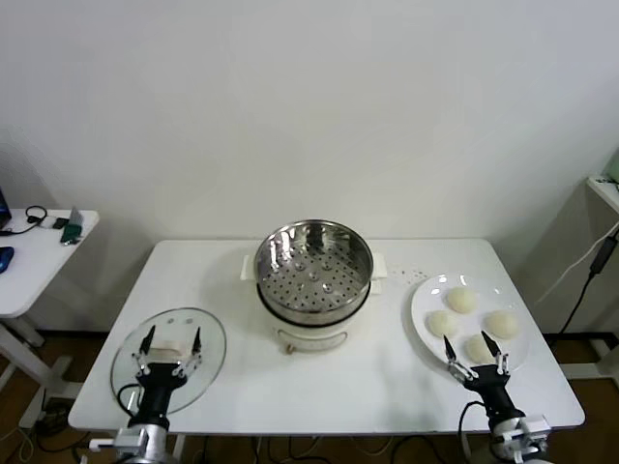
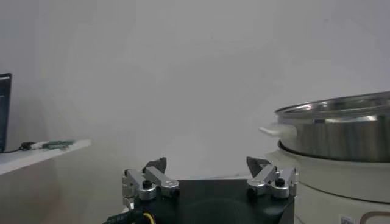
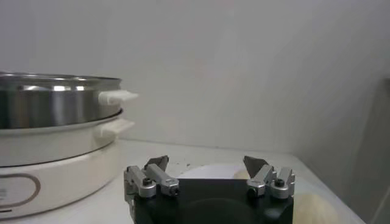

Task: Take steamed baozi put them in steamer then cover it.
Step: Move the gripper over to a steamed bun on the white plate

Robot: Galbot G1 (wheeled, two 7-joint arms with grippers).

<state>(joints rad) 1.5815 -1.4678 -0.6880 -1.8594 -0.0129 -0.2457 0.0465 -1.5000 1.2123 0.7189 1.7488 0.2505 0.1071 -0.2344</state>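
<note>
You are at the very start: nothing in the task looks done yet. All four steamed baozi (image 1: 475,321) sit on the white plate (image 1: 426,298) at the right side of the table (image 1: 382,382), well apart from the steamer (image 1: 312,271), which stands in the middle toward the back with its perforated floor bare and not a single bun inside. The glass lid (image 1: 206,333) lies flat on the table at the front left, off the steamer, so the basket is open and ready to receive. Your right gripper (image 1: 476,349) hangs at the near edge of the plate, just in front of the closest bun, with its fingers spread wide and holding nothing; the right wrist view shows the same open jaws with the plate and a bun just beyond them and the steamer off to one side. Your left gripper (image 1: 171,343) sits over the near part of the lid, fingers likewise spread wide and empty; the tips are well clear of the glass. What is left is the whole job: each of the four buns has to be lifted from the plate and set into the basket, and then the lid carried across and put on top. Judging by where the arms wait, the right one seems placed for the buns and the left for the lid.
</note>
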